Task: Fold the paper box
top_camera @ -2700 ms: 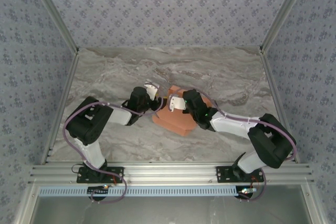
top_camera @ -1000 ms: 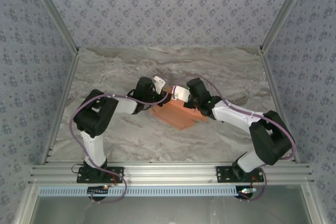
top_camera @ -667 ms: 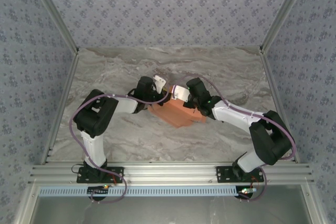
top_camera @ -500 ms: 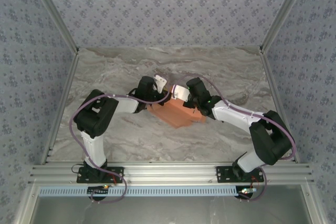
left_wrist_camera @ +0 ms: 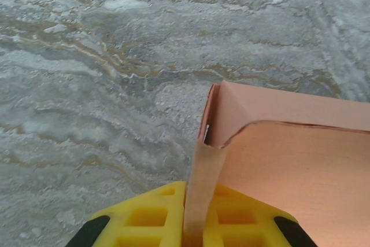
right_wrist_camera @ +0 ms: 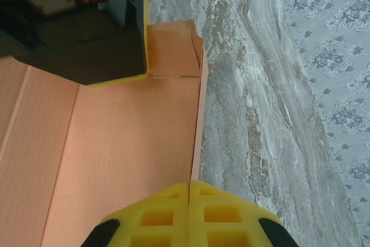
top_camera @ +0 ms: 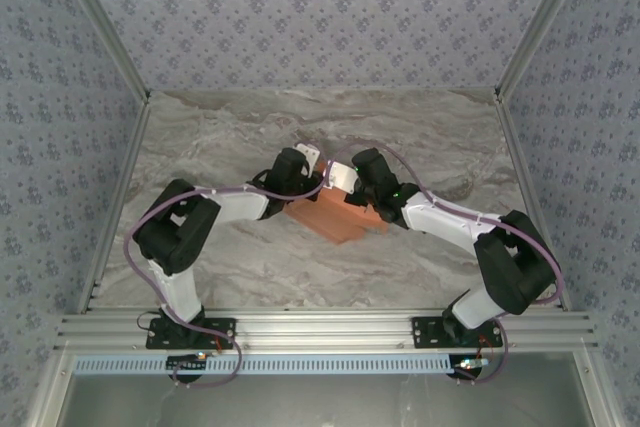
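Paper box [top_camera: 335, 219] is sitting near the middle of the marble table [top_camera: 200, 137], a salmon-orange card shape lying slantwise between my two arms, with walls partly standing up. Bare marble is lying open all round it: wide room toward the far wall, room on both sides out to the aluminium posts [top_camera: 115, 197], and a narrower strip before the near rail [top_camera: 320, 327].

My left arm [top_camera: 180, 237] is bending with its elbow out to the left, forearm running rightward to the box's far end. My right arm [top_camera: 500, 257] is mirroring it, elbow out to the right, forearm running leftward. The two wrists are meeting almost head to head there.

My left gripper [top_camera: 312, 175] is pinching an upright card wall: from the left wrist, the thin strip is standing between my yellow fingers [left_wrist_camera: 150, 221], and just beyond them the wall is turning a corner. My right gripper [top_camera: 345, 190] is pinching the box's raised side edge: from the right wrist, my yellow fingers [right_wrist_camera: 156, 218] are pressing together with the card edge running into the seam between them, bare marble lying just beside that edge. Farther along, my left gripper's black body is sitting just beside a small corner flap [right_wrist_camera: 170, 47].
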Robot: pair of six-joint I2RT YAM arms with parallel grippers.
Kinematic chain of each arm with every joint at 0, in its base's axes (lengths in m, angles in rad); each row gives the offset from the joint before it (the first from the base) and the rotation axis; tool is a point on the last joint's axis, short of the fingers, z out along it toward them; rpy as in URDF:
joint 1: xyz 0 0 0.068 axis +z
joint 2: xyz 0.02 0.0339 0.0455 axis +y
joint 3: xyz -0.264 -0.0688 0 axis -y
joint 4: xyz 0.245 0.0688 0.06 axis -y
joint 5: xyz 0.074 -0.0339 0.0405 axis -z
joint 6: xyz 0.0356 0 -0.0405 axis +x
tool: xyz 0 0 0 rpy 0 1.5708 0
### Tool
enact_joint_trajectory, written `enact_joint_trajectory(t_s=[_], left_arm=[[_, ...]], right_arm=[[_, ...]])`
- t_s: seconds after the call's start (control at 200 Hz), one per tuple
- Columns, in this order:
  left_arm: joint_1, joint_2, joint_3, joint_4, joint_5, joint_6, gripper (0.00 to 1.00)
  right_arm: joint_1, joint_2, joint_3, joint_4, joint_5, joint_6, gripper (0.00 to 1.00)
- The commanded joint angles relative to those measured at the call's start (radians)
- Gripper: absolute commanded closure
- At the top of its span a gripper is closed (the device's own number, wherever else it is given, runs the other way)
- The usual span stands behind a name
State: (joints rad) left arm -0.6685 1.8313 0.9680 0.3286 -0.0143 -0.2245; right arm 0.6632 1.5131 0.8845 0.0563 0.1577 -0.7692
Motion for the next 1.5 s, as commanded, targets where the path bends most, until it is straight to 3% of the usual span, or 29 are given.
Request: enact_joint_trajectory(t_s=[0.0,0.195,0.405,0.51,0.79,0.944,1.149,1.339,1.494], left_arm=[[0.014,-0.009,0.038,-0.086,-0.292,-0.051,0.9],[0.012,-0.004,0.035,-0.105,-0.4,-0.095,0.93],[0.011,-0.015,0.016,-0.05,-0.279,-0.064,0.94],[0.012,-0.04,0.0,-0.047,-0.262,-0.041,0.95],[0.027,-0.189,-0.097,-0.011,-0.137,0.042,0.99],[0.033,-0.266,-0.154,0.02,-0.069,0.056,0.99],[0.034,-0.34,-0.213,0.061,-0.037,0.056,0.99],[0.034,-0.376,-0.233,0.076,-0.015,0.043,0.99],[0.032,-0.388,-0.235,0.066,-0.014,0.038,0.99]], right_arm=[[0.015,-0.004,0.013,-0.059,-0.018,0.024,1.0],[0.017,-0.009,0.005,-0.056,-0.035,0.032,1.0],[0.014,-0.021,0.005,-0.048,-0.03,0.056,1.0],[0.008,-0.06,0.02,-0.064,-0.05,0.11,0.89],[-0.071,-0.218,0.098,-0.265,-0.15,0.443,0.44],[-0.111,-0.236,0.177,-0.391,-0.286,0.666,0.33],[-0.074,-0.207,0.295,-0.548,-0.264,0.966,0.31],[0.003,-0.186,0.348,-0.643,-0.117,1.134,0.31],[0.022,-0.167,0.344,-0.653,-0.123,1.217,0.32]])
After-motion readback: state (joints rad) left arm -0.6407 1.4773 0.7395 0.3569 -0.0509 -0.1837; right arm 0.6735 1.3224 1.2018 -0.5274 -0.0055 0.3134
